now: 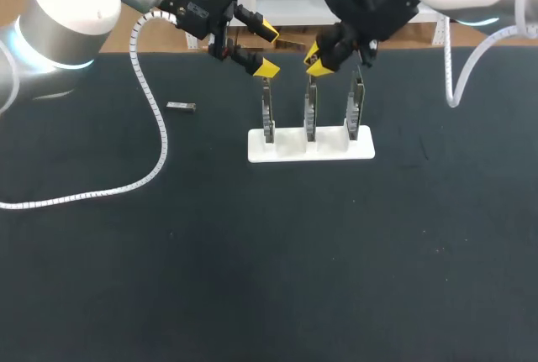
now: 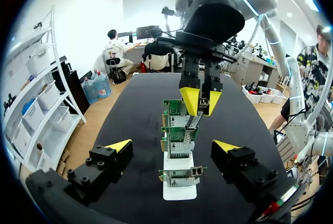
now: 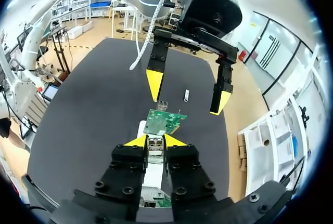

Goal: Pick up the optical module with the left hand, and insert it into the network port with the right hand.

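Right fingers (image 1: pixel 316 55) clench an optical module (image 3: pixel 155 143) against the middle card (image 1: pixel 310 114), upper centre of the frame. Left fingers (image 1: pixel 267 68) hang released above the left card (image 1: pixel 268 117). Another module (image 1: pixel 181 107) lies on the bench (image 1: pixel 252 253), upper left.

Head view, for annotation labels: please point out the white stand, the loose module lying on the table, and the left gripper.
white stand (image 1: pixel 290 152), head view, its bare front wall.
loose module (image 1: pixel 181 107), head view, middle of its body.
left gripper (image 1: pixel 267 49), head view, midway between its yellow tips.
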